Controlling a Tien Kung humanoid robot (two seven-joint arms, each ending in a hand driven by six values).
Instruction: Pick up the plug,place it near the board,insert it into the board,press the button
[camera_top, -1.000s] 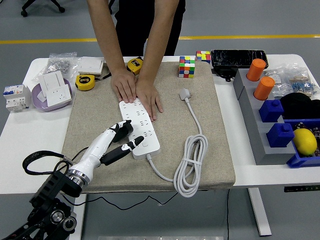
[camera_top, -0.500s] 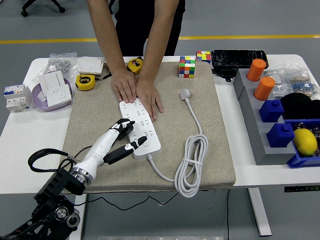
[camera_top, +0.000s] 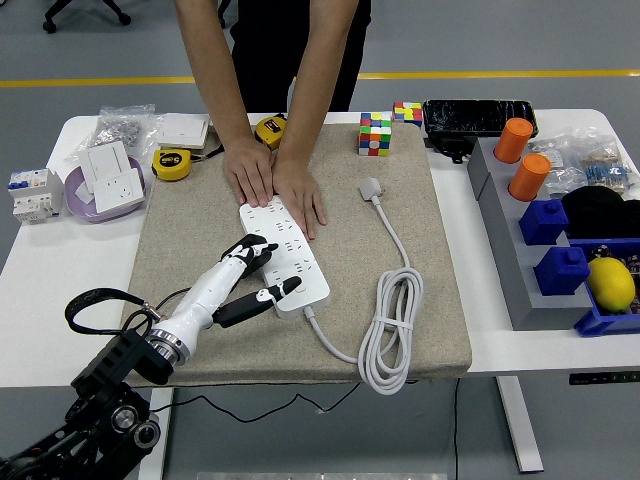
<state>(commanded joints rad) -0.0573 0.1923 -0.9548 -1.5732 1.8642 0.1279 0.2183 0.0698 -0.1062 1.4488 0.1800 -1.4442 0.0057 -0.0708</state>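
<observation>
A white power strip (camera_top: 291, 254) lies at a slant on the beige mat (camera_top: 180, 225). A person at the far side presses both hands (camera_top: 272, 183) flat on its far end. My left hand (camera_top: 262, 272) reaches in from the lower left and rests at the strip's near end, open, its fingers (camera_top: 254, 250) over the strip's left edge and its thumb beside the near corner. It holds nothing. The white plug (camera_top: 371, 187) lies free on the mat to the right of the strip, and its cable runs down to a coil (camera_top: 392, 332).
A purple bowl with white sockets (camera_top: 105, 185), tape measures (camera_top: 171, 165) and a breaker (camera_top: 30, 195) sit at the left. Puzzle cubes (camera_top: 374, 133) and a black case (camera_top: 477, 116) stand at the back. Grey and blue bins (camera_top: 555, 235) with orange cylinders line the right side.
My left hand has moved forward and right along the strip's near end. The strip's near end and the cable coil have shifted slightly right. The person's hands stay put.
</observation>
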